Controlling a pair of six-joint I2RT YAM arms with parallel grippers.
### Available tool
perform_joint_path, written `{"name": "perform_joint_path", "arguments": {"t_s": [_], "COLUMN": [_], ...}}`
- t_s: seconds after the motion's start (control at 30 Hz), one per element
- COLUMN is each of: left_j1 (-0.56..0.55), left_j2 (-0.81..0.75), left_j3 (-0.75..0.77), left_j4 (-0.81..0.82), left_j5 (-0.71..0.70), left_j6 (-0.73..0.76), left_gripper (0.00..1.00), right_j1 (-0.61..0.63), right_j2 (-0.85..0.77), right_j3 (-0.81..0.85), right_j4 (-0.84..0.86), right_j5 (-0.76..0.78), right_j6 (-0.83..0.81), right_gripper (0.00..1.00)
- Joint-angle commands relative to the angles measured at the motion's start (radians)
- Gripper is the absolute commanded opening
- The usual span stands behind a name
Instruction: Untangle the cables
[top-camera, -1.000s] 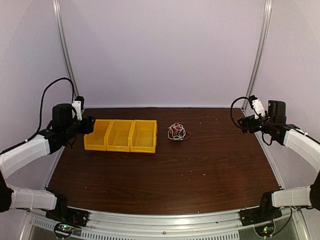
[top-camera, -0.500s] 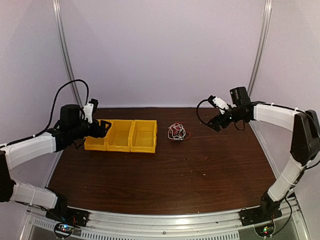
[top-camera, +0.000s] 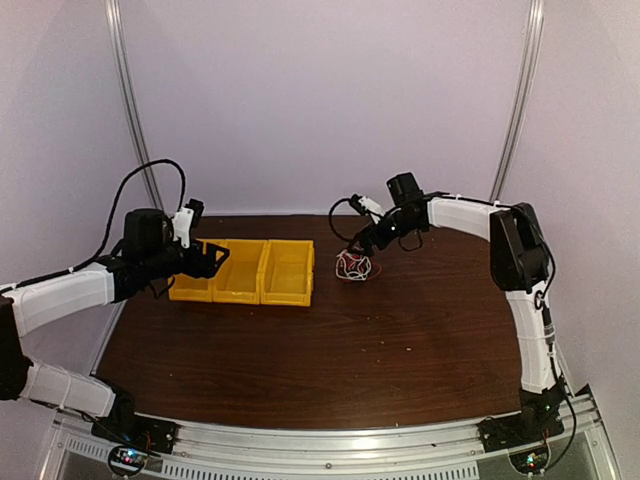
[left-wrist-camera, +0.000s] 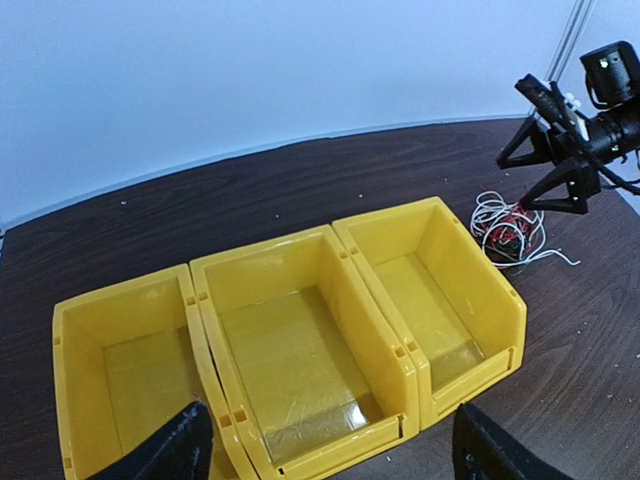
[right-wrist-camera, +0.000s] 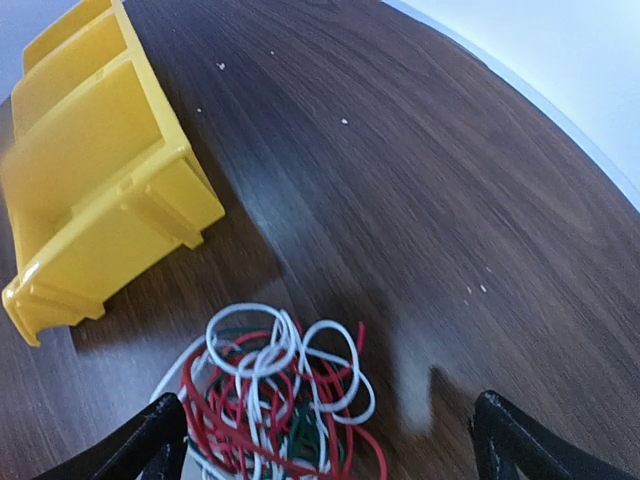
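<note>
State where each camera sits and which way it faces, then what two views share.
Top external: above and behind, looking down at the table; left arm and right arm show.
Left wrist: on the left arm, looking down into yellow bins; open left claw shows.
Right wrist: over the cables, looking down; open right claw shows.
Shared: both wrist views show bins and cables.

Dark wood-grain table (top-camera: 400, 340) enclosed by plain pale walls (top-camera: 320, 100) with metal corner rails (top-camera: 128, 100).
</note>
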Motion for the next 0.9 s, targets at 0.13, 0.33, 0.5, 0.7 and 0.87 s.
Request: {"name": "perform_joint_path", "arguments": {"t_s": [0.13, 0.33, 0.5, 0.7, 0.87], "left_j1": [-0.011, -0.011, -0.012, -0.012, -0.055], "left_j2": [-0.020, -0.007, -0.006, 0.002, 0.003], "left_j3": [0.030, 0.039, 0.044, 0.043, 0.040], "left_j4": [0.049, 0.048, 0.050, 0.055, 0.038], "left_j5": [0.028, 0.048, 0.087, 0.121, 0.136], "left_j6": [0.031, 0.029, 0.021, 0.018, 0.029], "left_gripper": [0.84, 0.84, 0.81, 0.78, 0.77], "right_j1": [0.039, 0.071, 0.150, 0.314, 0.347], "right_j2": [0.156, -0.051, -0.259, -0.367, -0.454], "right_j3": [0.123, -0.176, -0.476, -0.644, -0.641], "right_j4": [-0.122, -0.132, -0.080, -0.075, -0.174], "right_j5": [-0.165, -0.207, -0.173, -0.165, -0.178], "right_j6": [0.030, -0.075, -0.136, -0.185, -0.254], "right_gripper": [0.91, 0.80, 0.75, 0.75, 0.77]}}
